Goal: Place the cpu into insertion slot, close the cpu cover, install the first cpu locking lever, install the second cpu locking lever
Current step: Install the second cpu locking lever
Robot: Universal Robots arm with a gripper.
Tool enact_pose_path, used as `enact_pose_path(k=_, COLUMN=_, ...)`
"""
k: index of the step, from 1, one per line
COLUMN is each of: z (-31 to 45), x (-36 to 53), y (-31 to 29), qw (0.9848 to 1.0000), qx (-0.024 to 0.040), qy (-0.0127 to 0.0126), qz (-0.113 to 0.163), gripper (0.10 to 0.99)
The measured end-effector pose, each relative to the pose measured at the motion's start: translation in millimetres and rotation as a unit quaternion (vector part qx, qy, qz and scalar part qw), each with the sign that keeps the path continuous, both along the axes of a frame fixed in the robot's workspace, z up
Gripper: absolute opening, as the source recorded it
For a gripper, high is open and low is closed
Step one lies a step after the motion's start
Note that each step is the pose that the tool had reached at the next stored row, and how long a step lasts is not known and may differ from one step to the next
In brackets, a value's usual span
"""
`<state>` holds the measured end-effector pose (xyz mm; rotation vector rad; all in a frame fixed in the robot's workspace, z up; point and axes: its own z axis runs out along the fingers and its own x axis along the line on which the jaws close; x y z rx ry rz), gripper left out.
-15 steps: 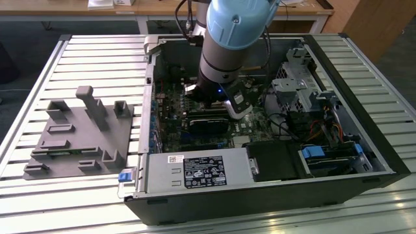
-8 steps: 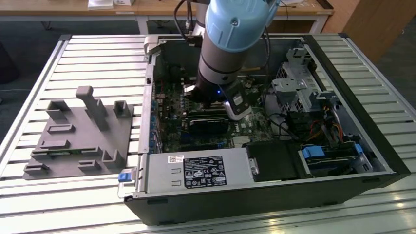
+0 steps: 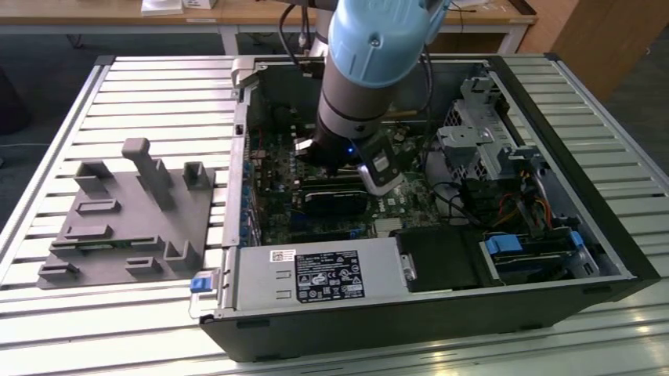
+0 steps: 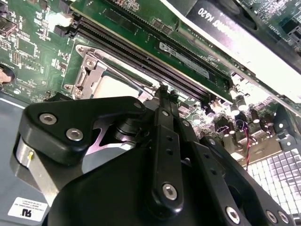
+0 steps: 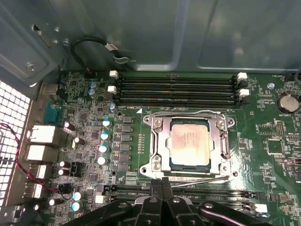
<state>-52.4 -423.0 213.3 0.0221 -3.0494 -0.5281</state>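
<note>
The black two-fingered tool [image 5: 162, 184] has its fingertips pressed together with nothing between them, and the tips stand just beside the edge of the thin silvery metal square frame, the cpu cover [image 5: 221, 136], that lies flat over the socket. In the second wrist view the same closed tool [image 4: 165, 92] points at the corner of this cpu cover [image 4: 89, 70]. Through the large window of the frame I see the small flat square cpu [image 5: 189, 141] with a pale silvery-grey top, seated inside the square insertion slot [image 5: 176, 164] with its dark border around the chip. A thin metal locking lever [image 5: 197, 178] lies along the side of the socket nearest to the tool, and another thin wire lever [image 5: 186, 113] runs along the opposite side. Beyond it are the long black memory slots [image 5: 176, 89] on the green circuit board [image 5: 263, 174]. In the exterior view the grey and light-blue robot arm [image 3: 366, 70] reaches down into the open black computer case [image 3: 418, 321], which lies on a ribbed metal bench [image 3: 115, 313], and a grey plastic fixture [image 3: 125, 219] stands at the exterior view's left of the case.
</note>
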Motion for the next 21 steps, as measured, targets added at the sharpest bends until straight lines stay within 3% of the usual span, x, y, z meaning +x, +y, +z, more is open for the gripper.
enact_pose_path(k=11, z=-11.4, x=-1.3, y=0.0, qw=1.0, qx=0.0008, qy=0.0, qz=0.0, gripper=0.106)
enact_pose_path(k=21, z=-14.5, x=-6.5, y=0.0, qw=1.0, qx=0.0012, qy=0.0, qz=0.0, gripper=0.106)
